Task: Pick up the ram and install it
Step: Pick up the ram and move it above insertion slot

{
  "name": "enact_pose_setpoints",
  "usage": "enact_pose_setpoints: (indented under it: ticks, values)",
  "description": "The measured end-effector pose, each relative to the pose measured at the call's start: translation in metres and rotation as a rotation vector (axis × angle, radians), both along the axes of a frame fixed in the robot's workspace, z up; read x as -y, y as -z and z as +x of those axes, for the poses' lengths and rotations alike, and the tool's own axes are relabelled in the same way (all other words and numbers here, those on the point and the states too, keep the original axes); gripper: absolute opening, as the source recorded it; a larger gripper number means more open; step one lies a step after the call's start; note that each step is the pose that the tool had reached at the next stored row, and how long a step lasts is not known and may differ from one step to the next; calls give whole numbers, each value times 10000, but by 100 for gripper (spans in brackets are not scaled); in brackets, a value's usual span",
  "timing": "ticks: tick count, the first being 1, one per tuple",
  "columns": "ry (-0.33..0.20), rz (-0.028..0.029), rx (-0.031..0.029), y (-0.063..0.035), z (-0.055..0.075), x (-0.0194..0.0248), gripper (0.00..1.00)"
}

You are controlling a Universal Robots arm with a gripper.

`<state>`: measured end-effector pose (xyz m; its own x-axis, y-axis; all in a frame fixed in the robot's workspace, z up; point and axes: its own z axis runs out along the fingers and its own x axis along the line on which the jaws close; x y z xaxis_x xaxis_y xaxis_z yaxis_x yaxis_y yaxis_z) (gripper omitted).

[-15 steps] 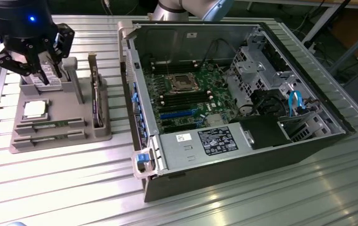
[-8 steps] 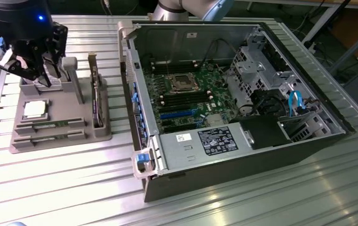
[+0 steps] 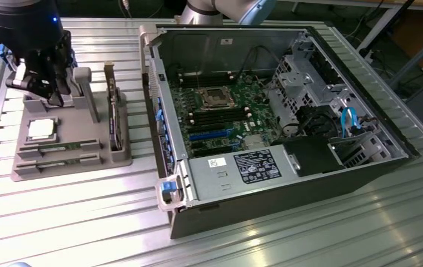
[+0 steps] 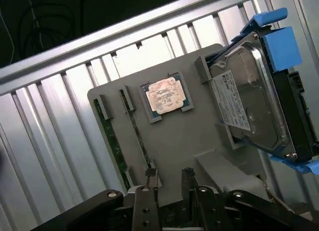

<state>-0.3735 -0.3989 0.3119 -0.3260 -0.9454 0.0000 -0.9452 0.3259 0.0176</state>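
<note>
Green ram [image 4: 110,141] edge-up in tray [image 4: 192,136] slot

A robotics workshop: ribbed aluminium bench [image 3: 63,217], open computer case [image 3: 226,41], grey parts holder [image 3: 70,161]

**Gripper down, jaws a little apart**

Your arm [image 3: 222,10] shows as a pale grey joint at the top edge of the exterior view. The dark wrist [image 3: 24,25] sits high on that view's left, with a small blue light [image 3: 54,20] lit on it. Your gripper [image 3: 51,97] hangs below it, pointing down. In the wrist view, the two fingers [image 4: 149,186] stand side by side with a narrow gap between them and nothing clamped.
</note>
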Motion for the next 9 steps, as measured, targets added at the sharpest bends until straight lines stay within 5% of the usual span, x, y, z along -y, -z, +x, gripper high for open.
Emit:
enact_pose_setpoints:
  ticks: [7,9]
  values:
    - [-2616,-159,73,42,0,0,33]
    - [-2882,-181,74,43,-1,0,33]
